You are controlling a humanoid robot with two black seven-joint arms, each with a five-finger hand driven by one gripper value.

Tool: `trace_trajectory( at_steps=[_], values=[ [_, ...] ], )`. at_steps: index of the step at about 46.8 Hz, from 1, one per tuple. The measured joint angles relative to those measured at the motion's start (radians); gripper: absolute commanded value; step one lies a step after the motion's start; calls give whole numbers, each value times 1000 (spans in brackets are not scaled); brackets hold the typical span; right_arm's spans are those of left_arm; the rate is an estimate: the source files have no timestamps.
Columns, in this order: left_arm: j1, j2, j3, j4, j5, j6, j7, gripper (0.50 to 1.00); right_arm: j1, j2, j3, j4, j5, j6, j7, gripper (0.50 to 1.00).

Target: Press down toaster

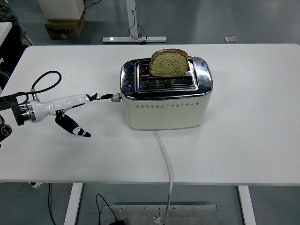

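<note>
A cream and chrome toaster (pixel 165 98) stands mid-table with a slice of brown bread (pixel 169 62) sticking up from its rear slot. Its small lever knob (pixel 116 97) juts out of the left end, in the raised position. My left hand (pixel 79 112) comes in from the left edge, white with black fingers. The extended fingertips (pixel 104 97) touch the lever knob from the left, while the thumb points down and away over the table. The hand holds nothing. No right arm shows.
The toaster's white cord (pixel 165 154) runs from its front down over the table's near edge (pixel 187 180). A black cable loop (pixel 47 82) arches above my left wrist. Table legs and a box stand on the floor behind.
</note>
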State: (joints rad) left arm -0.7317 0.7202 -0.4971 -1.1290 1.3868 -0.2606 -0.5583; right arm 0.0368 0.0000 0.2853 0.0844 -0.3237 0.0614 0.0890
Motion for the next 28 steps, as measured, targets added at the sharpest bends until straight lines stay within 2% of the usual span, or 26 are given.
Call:
trace_trajectory(
  at_steps=[28],
  values=[
    [6,-18,34,15,0,1,0,1000,0,0,0,0,0,0,0,998]
  ],
)
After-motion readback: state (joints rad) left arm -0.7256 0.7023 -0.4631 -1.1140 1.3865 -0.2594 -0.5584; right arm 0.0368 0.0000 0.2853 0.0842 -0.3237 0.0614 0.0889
